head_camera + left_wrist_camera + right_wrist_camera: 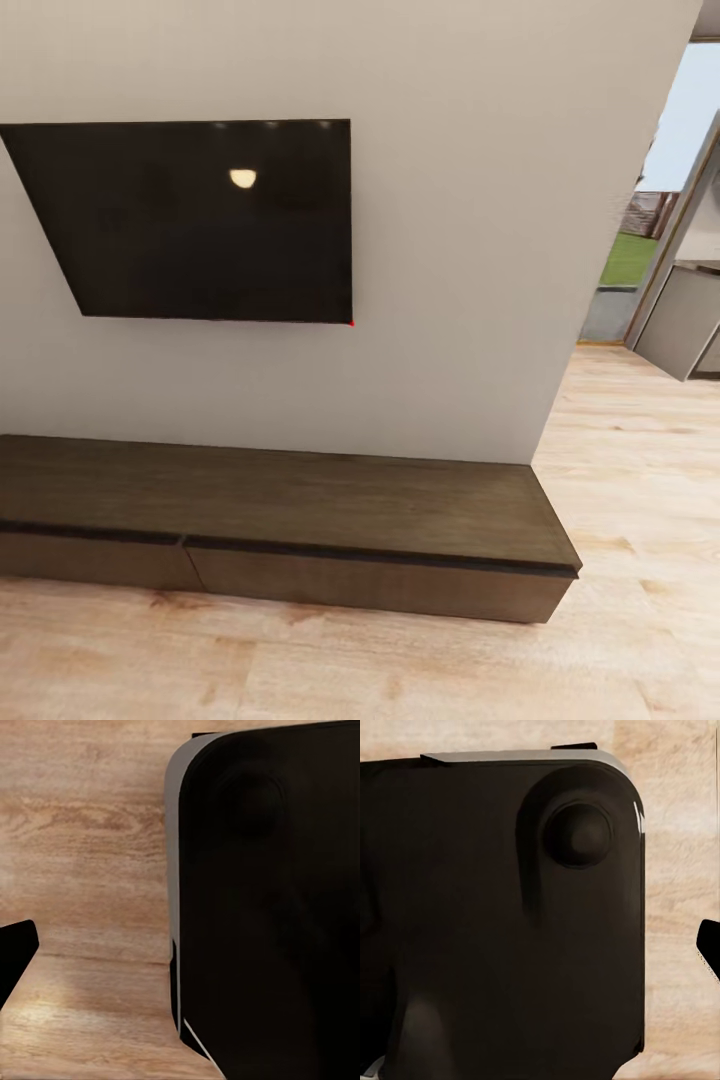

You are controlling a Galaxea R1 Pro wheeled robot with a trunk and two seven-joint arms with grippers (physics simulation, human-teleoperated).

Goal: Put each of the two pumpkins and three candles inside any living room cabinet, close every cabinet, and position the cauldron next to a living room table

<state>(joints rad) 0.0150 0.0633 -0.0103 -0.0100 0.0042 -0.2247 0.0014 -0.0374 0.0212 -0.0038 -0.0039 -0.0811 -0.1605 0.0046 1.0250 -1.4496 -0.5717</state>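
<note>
Head view is being taken up by a pale wall [480,250] with a dark TV screen [200,220] mounted on it; the screen's left edge is being cut off by the frame, and a small round light reflection is being seen in its upper middle. Below it the cabinet [300,510], long, low and dark brown, is being shown against the wall on the pale wooden floor [400,670]. Its left end is being cut off by the frame. Two drawer fronts are being seen flush and shut, with a thin seam between them; whatever lies inside is being hidden. At the right, a doorway is being glimpsed with green lawn [628,258] beyond and a grey unit [685,320] partly cut off; details there are too blurred to be made out.

Left wrist view is being blocked on one side by a big rounded black body of the robot [270,907] with a grey edge, over wooden floor. A dark pointed tip [15,952] is being seen at the frame edge, probably one of the fingers, but too little is being shown, so the spread of the left fingers cannot be told.

Right wrist view is being blocked by the same sort of black housing [510,922], here with a round knob [579,834] on it. A dark sliver [711,945] is being clipped at the edge; the spread of the right fingers cannot be told either.
</note>
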